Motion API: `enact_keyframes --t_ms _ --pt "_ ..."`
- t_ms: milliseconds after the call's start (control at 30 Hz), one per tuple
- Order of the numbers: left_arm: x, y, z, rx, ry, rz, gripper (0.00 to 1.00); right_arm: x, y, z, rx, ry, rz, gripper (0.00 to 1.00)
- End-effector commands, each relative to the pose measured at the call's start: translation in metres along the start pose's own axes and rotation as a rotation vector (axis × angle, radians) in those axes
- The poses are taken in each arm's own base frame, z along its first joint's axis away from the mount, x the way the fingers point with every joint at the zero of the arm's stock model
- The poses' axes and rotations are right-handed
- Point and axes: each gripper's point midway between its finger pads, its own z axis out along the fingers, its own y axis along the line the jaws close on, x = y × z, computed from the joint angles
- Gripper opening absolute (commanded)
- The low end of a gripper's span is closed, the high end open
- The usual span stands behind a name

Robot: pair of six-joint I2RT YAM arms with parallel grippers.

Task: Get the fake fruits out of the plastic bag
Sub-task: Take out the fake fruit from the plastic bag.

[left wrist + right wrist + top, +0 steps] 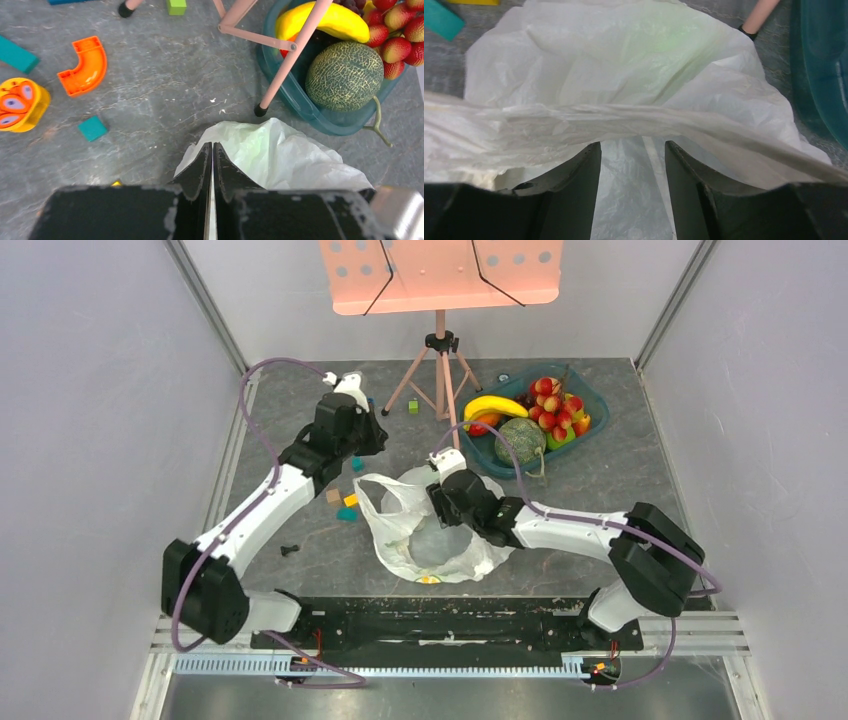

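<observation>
Your right gripper (633, 150) is the closest thing in its own wrist view. Its fingers sit moderately apart with nothing pinched, right at a stretched fold of the plastic bag (614, 75), which lies slumped mid-table (300, 540). I'd expect that film to be feather-light, floppy and slidey, so it'll collapse and drag rather than hold its shape. Best bet is pinching the rim or a loop handle, not the belly. Your left gripper (211, 152) has its jaws pressed together in the air beyond the bag's far edge, clear of the film. Further back, the banana bunch (497, 405) and the red-pink ball cluster (555, 405) sit in the teal bin (300, 107) beside the melon (520, 438), right next to the bag. They look like glossy hard plastic, probably light but slippery — go for the banana's narrow middle. The hard part to make out is whether anything's inside the bag — the translucent layers only show grey. A tiny yellow spot (428, 580) at its near edge is too small to call.
</observation>
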Motion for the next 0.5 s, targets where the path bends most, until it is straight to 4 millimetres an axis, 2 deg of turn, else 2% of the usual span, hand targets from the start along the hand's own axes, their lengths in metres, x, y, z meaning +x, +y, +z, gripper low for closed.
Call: enact_keyframes --t_ms 0,200,367,467 --pt "-0.024 -0.031 0.022 0.140 -0.068 -0.042 0.07 -0.026 0.014 -0.023 -0.123 -0.125 -0.001 0.54" --pt "-0.005 -0.029 0.067 0.146 -0.025 -0.051 0.06 -0.009 0.016 -0.050 -0.213 -0.122 -0.033 0.53" --pt "0.000 -0.034 0.098 0.179 -0.015 -0.050 0.10 0.014 0.008 -0.056 -0.208 -0.109 -0.035 0.51" --pt "-0.001 -0.037 0.114 0.190 -0.017 -0.058 0.17 0.022 0.007 -0.057 -0.211 -0.102 -0.024 0.50"
